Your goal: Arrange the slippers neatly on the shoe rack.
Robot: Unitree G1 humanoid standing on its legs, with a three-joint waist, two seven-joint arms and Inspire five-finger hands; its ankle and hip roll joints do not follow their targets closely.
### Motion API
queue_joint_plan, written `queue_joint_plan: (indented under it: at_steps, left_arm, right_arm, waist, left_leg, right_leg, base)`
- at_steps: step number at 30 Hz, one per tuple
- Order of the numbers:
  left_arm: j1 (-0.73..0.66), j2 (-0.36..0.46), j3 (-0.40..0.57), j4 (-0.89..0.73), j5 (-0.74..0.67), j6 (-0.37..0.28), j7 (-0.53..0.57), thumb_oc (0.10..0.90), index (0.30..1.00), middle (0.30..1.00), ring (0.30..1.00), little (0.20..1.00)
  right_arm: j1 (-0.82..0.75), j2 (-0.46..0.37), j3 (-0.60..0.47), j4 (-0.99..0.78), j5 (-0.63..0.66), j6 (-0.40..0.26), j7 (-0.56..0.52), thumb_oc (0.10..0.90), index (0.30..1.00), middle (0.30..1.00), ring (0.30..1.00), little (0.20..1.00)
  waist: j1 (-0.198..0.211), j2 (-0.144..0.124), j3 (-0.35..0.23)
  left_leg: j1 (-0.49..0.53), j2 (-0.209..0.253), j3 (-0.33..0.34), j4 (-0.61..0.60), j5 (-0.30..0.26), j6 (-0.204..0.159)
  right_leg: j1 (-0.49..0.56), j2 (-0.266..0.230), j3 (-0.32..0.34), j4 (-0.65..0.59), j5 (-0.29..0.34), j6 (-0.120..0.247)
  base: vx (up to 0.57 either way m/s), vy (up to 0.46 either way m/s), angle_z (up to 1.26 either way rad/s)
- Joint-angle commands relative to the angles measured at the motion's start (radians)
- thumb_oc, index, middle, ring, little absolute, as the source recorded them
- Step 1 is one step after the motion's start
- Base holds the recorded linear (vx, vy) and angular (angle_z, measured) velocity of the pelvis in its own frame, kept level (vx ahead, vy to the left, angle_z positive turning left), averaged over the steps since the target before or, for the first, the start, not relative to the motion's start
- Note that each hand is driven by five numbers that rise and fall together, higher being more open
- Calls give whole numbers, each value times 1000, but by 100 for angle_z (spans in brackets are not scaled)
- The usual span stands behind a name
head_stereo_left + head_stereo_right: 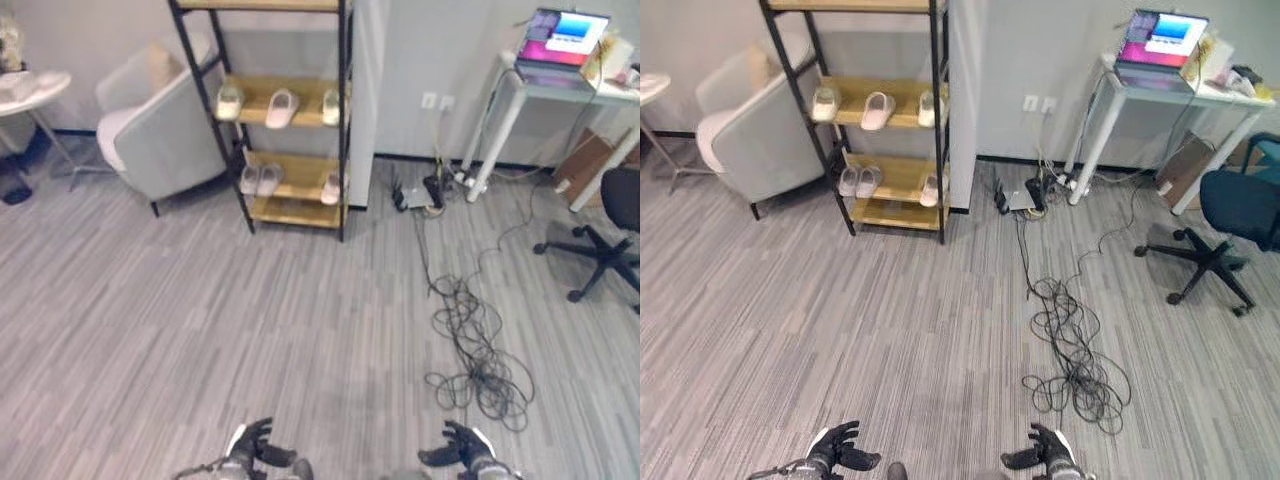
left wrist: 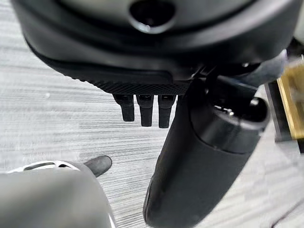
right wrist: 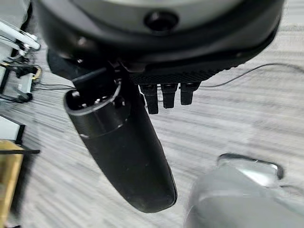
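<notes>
The left robot hand (image 2: 156, 90), dark and bulky, is seen from very close, with its short black fingers (image 2: 145, 111) held straight in a row and its thick black thumb (image 2: 199, 161) standing out beside them; nothing is held. Past the fingers lies the grey striped plank floor (image 2: 57, 114). At one edge, part of a yellowish wooden shelf in a black metal frame (image 2: 289, 99) can be made out.
</notes>
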Motion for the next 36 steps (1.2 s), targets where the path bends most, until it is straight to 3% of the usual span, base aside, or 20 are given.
queue_joint_plan:
  at_steps: [1, 2, 5, 7, 10, 11, 12, 15, 17, 19, 23, 24, 25, 27, 31, 32, 33, 35, 36]
  left_arm:
    - [21, -17, 7, -27, 16, -30, 9, 800, 900, 900, 900, 900]
    - [17, -18, 3, -27, 19, -33, 7, 800, 900, 900, 900, 900]
    - [1, -22, -1, -20, 12, -38, 7, 800, 900, 900, 900, 900]
    - [-1, -27, 2, -10, 25, -41, 7, 800, 900, 900, 900, 900]
    - [2, -35, -7, -11, 28, -42, 4, 800, 900, 900, 900, 900]
    - [1, -38, -13, -21, 26, -43, 1, 800, 900, 900, 900, 900]
    - [1, -38, -13, -21, 26, -43, 1, 800, 900, 900, 900, 900]
    - [-15, -39, -29, -35, 24, -42, 4, 800, 900, 900, 900, 900]
    - [-19, -34, -30, -48, 16, -41, 6, 800, 900, 900, 900, 900]
    - [-14, -32, -29, -46, 13, -41, 9, 800, 900, 900, 900, 900]
    - [-1, -22, -27, -51, 17, -40, 6, 800, 900, 900, 900, 900]
    - [0, -17, -27, -46, 24, -39, 9, 800, 900, 900, 900, 900]
    - [0, -17, -27, -46, 24, -39, 9, 800, 900, 900, 900, 900]
    - [1, -13, -21, -33, 18, -38, 10, 800, 900, 900, 900, 900]
    - [21, -14, 0, -5, 29, -31, 4, 800, 900, 900, 900, 900]
    - [26, -11, 2, -7, 30, -31, 1, 800, 900, 900, 900, 900]
    - [25, -12, 2, -7, 30, -31, 1, 800, 900, 900, 900, 900]
    - [22, -8, -5, -20, 33, -28, -3, 800, 900, 900, 900, 900]
    - [12, -5, -12, -37, 31, -27, -2, 800, 900, 900, 900, 900]
  right_arm:
    - [-15, -55, 20, -89, -22, -37, -9, 800, 900, 900, 900, 900]
    - [-12, -61, 23, -93, -23, -39, -9, 800, 900, 900, 900, 900]
    - [-14, -65, 23, -81, -15, -36, -7, 800, 900, 900, 900, 900]
    - [-4, -69, 20, -69, -16, -34, -4, 800, 900, 900, 900, 900]
    - [14, -74, 11, -72, -7, -37, 2, 800, 900, 900, 900, 900]
    - [22, -82, 3, -72, 0, -41, 2, 800, 900, 900, 900, 900]
    - [22, -82, 3, -72, 0, -41, 2, 800, 900, 900, 900, 900]
    - [32, -89, -11, -73, 23, -47, -6, 800, 900, 900, 900, 900]
    - [36, -91, -9, -78, 31, -46, -8, 800, 900, 900, 900, 900]
    - [43, -89, -12, -74, 41, -44, -8, 800, 900, 900, 900, 900]
    - [52, -89, -19, -67, 56, -44, -10, 800, 900, 900, 900, 900]
    - [49, -91, -18, -70, 55, -47, -13, 800, 900, 900, 900, 900]
    - [49, -91, -18, -70, 55, -47, -13, 800, 900, 900, 900, 900]
    - [38, -89, -16, -64, 59, -47, -20, 800, 900, 900, 900, 900]
    - [43, -76, -11, -55, 41, -45, -9, 800, 900, 900, 900, 900]
    - [46, -70, -10, -58, 30, -43, 0, 800, 900, 900, 900, 900]
    - [45, -70, -10, -58, 30, -43, 0, 800, 900, 900, 900, 900]
    - [36, -70, -3, -74, 23, -40, 11, 800, 900, 900, 900, 900]
    - [29, -68, 2, -90, 16, -36, 14, 800, 900, 900, 900, 900]
  waist:
    - [-23, 17, 18]
    - [-41, 14, 22]
    - [-76, 2, 33]
    - [-79, -4, 29]
    - [-84, 0, 10]
    - [-83, 2, 5]
    - [-84, 2, 5]
    - [-87, -12, 16]
    - [-78, -32, 26]
    - [-65, -41, 30]
    - [-32, -35, 27]
    - [-15, -16, 30]
    - [-16, -19, 32]
    - [7, -8, 38]
    - [16, -16, 2]
    - [24, -31, -12]
    - [26, -28, -14]
    - [15, -42, -5]
    - [3, -24, 11]
  left_leg:
    - [-38, -36, -52, 88, -60, 1]
    - [-8, -50, -71, 79, -77, -5]
    - [53, -68, -115, 60, -114, -23]
    - [74, -70, -130, 60, -141, -28]
    - [76, -65, -144, 91, -159, -44]
    - [56, -52, -141, 160, -144, -77]
    - [54, -52, -143, 164, -145, -78]
    - [-42, 14, -87, 403, -36, -147]
    - [-94, 52, -43, 525, 10, -158]
    - [-144, 85, 3, 552, 15, -148]
    - [-222, 94, 40, 361, -6, -114]
    - [-260, 109, 35, 229, 58, -125]
    - [-253, 104, 35, 222, 61, -125]
    - [-291, 116, 15, 130, 132, -141]
    - [-278, 86, 31, 148, 102, -113]
    - [-257, 44, 43, 161, 61, -79]
    - [-260, 48, 44, 159, 63, -79]
    - [-207, 0, 46, 166, 10, -31]
    - [-166, -2, 39, 169, -26, -1]
  right_leg:
    - [71, 2, -46, -201, 146, -26]
    - [30, 13, -53, -316, 129, -38]
    - [-20, 17, -32, -505, 177, -29]
    - [10, 17, -21, -543, 188, -21]
    - [33, 30, -9, -537, 181, -46]
    - [60, 36, -28, -547, 167, -61]
    - [60, 36, -29, -548, 167, -61]
    - [122, 34, -61, -555, 135, -101]
    - [168, 30, -75, -565, 114, -124]
    - [215, 33, -86, -580, 94, -132]
    - [285, 51, -91, -613, 45, -125]
    - [317, 75, -83, -626, 21, -120]
    - [320, 72, -85, -626, 20, -120]
    - [375, 92, -67, -639, -5, -111]
    - [418, 76, -46, -602, -26, -93]
    - [390, 34, -41, -462, 5, -54]
    - [387, 38, -38, -463, 8, -55]
    - [287, -5, -14, -248, 168, -9]
    - [211, -3, 2, -105, 253, -7]
  base:
    - [304, -86, -11]
    - [303, -112, 7]
    - [375, -157, 17]
    - [294, -193, 47]
    - [217, -178, 54]
    - [191, -183, 44]
    - [177, -202, 45]
    - [164, -181, 31]
    - [234, -189, 32]
    - [332, -129, -14]
    - [343, -13, 9]
    - [373, 45, 17]
    - [396, 47, 24]
    - [400, 51, 10]
    - [430, 95, -21]
    - [396, 119, -23]
    - [323, 121, -36]
    - [253, 111, -33]
    - [342, 134, -12]
